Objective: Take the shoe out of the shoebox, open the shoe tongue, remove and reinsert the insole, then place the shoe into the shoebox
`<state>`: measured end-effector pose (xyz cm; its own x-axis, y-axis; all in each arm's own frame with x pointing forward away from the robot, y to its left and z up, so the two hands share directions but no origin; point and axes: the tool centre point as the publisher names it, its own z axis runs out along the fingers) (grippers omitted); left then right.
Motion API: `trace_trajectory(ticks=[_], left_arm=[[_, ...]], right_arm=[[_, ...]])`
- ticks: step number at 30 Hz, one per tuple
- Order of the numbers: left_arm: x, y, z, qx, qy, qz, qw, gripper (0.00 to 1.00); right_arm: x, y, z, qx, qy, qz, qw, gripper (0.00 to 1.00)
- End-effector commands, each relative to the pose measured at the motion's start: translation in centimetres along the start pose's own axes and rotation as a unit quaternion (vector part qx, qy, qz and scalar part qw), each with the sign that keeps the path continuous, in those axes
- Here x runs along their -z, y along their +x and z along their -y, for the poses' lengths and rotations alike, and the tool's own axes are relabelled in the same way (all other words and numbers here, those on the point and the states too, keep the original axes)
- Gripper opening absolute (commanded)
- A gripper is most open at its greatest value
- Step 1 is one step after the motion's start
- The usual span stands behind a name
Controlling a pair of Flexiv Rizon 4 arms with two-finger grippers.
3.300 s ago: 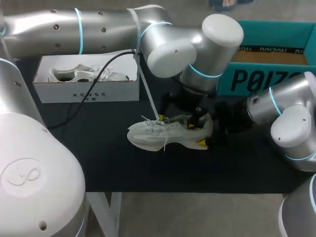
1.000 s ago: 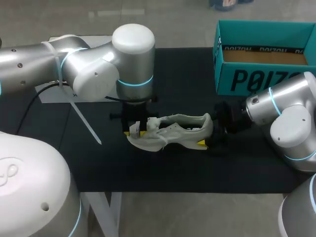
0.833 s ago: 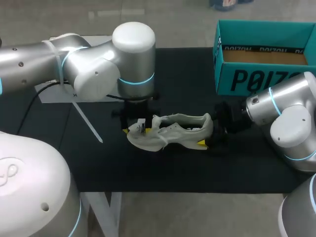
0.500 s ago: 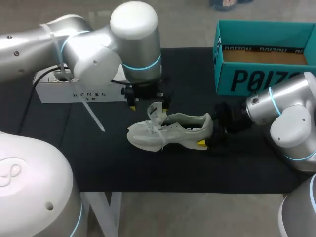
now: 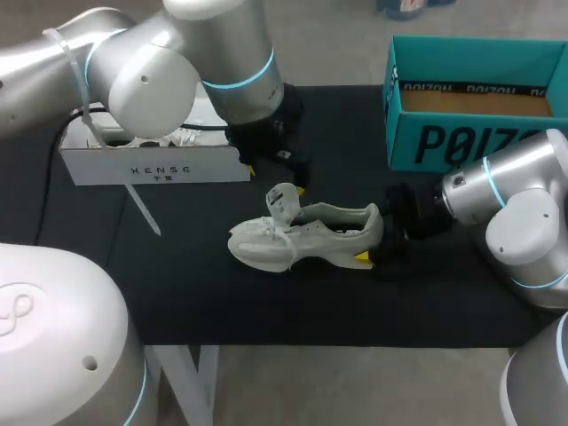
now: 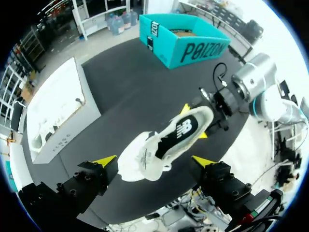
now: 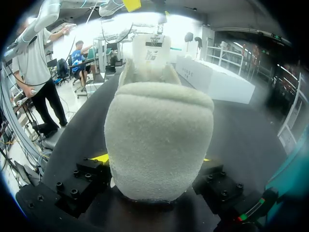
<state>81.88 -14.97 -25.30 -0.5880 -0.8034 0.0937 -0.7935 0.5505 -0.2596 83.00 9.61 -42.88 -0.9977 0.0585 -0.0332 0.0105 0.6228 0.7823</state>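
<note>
A: What's changed?
B: L arm (image 5: 177, 62) has pulled up and back twd the white box (image 5: 155, 164). Left gripper (image 6: 153, 162) is spread wide, holding nothing.
A: Shoe?
B: Shoe (image 5: 306, 235) is on the table (image 5: 177, 284), outside the teal shoebox (image 5: 461, 133). Right gripper (image 7: 153, 158) clamps its heel. Tongue (image 5: 281, 201) now stands up, so prob. insole nxt.

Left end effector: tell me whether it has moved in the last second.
Yes. In the head view the left end effector has left the shoe's tongue and pulled back toward the white shoebox, now open beside its right end.
</note>
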Motion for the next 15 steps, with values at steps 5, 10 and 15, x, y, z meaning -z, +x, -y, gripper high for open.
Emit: trace_trajectory(ticks=[5,10,15], left_arm=[[-1.4,5.1,1.4,-0.39,-0.041,-0.157,0.906,1.0],[-2.1,9.2,1.7,-0.53,-0.085,-0.137,0.833,0.0],[-2.9,8.9,1.7,-0.575,-0.076,-0.11,0.807,0.0]], right_arm=[[-0.4,0.0,0.1,0.0,0.002,0.001,1.0,0.0],[-0.4,0.0,0.1,0.0,0.002,0.001,1.0,0.0],[-0.4,0.0,0.1,0.0,0.002,0.001,1.0,0.0]])
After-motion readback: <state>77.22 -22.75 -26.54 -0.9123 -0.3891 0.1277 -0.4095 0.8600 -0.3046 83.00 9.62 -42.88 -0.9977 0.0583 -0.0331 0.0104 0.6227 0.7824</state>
